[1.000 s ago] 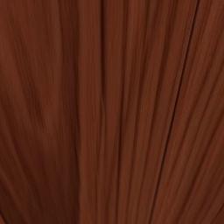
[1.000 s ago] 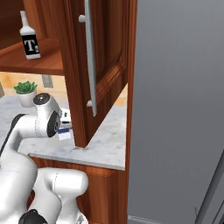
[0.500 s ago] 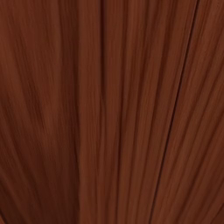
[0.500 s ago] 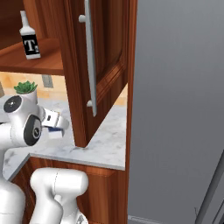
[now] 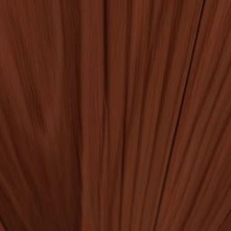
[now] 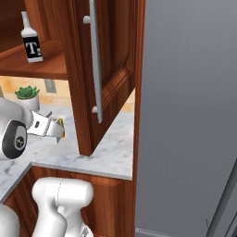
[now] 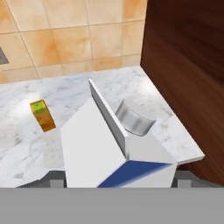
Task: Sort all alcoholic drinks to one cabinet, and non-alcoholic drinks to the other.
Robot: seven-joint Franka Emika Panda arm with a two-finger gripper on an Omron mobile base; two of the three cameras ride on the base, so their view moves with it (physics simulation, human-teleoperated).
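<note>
The white bottle already stands on the cabinet shelf. The jaws grip the milk carton above the worktop; the juice carton waits there, unsorted

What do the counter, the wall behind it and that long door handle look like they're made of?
The counter looks like polished marble: white with grey veins and a soft sheen. The wall seems to be glazed ceramic tile, orange-beige squares with pale grout lines. The door handle looks like brushed metal, a dull silver bar. All of it is rendered, so these are looks only.
</note>
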